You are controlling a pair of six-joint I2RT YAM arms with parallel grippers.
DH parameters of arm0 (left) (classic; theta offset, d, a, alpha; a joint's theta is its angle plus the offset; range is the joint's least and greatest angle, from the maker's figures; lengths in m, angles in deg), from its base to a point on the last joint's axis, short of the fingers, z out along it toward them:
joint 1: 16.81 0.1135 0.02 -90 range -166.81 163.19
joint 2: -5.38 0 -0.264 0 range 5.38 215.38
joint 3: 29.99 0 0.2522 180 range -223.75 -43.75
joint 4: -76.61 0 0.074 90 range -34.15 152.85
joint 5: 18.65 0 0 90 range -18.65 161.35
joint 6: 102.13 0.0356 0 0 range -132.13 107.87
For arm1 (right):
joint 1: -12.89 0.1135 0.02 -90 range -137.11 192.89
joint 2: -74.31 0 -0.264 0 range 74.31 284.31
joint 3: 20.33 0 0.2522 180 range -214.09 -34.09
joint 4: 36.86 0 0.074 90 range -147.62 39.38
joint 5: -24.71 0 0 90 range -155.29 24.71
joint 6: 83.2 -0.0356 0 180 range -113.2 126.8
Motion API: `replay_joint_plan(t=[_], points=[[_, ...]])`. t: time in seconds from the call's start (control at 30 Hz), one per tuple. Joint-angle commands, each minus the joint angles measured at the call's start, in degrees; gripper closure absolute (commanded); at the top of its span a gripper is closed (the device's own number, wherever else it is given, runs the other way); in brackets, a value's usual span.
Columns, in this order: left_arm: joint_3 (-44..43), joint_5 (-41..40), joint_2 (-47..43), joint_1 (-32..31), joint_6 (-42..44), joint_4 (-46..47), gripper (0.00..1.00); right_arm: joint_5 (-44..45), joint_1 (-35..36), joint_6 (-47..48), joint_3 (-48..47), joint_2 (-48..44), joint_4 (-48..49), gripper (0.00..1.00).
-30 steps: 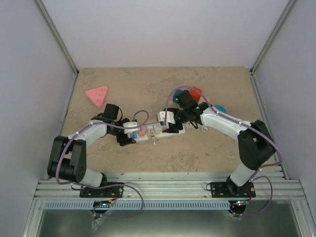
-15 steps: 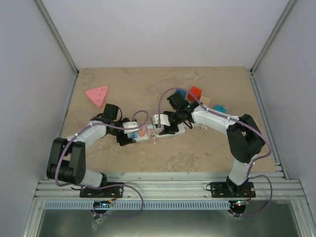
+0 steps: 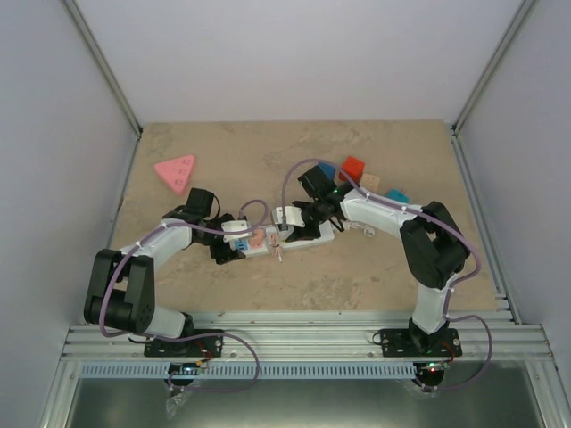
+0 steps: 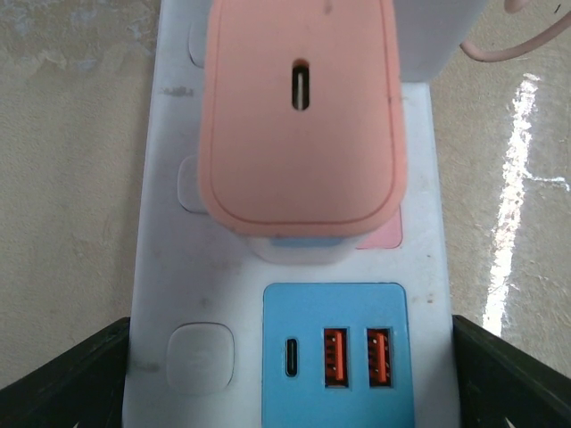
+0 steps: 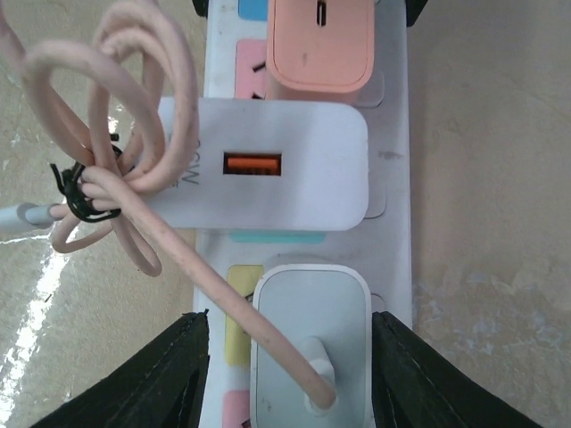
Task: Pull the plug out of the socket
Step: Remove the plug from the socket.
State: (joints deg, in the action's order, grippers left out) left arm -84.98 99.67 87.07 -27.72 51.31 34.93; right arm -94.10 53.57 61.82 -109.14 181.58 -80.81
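nothing is out yet: my left gripper is clamped across the blue end of the socket lying mid-table, my right gripper stands apart around the seated white plug, so grip and pull remain

Socket: long white strip w/ pastel outlets, lying flat, left-right, mid-scene. Plug: white, rounded, pink cord out the top, fully seated beside a yellow outlet, right of the white USB adapter & pink charger.
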Motion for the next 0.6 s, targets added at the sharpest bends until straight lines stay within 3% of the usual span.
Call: replay_joint_plan(t=[0.0, 0.2, 0.57], points=[[-0.30, 5.26, -1.77, 0.37, 1.43, 2.08, 1.00, 0.84, 0.50, -0.18, -0.74, 0.37, -0.60, 0.51], [-0.17, 5.17, -1.70, 0.37, 1.42, 2.16, 1.00, 0.21, 0.45, -0.49, 0.70, -0.38, 0.31, 0.52], [0.01, 5.21, -2.06, 0.37, 1.41, 2.27, 1.00, 0.01, 1.16, -0.63, 1.65, -1.19, 0.93, 0.82]])
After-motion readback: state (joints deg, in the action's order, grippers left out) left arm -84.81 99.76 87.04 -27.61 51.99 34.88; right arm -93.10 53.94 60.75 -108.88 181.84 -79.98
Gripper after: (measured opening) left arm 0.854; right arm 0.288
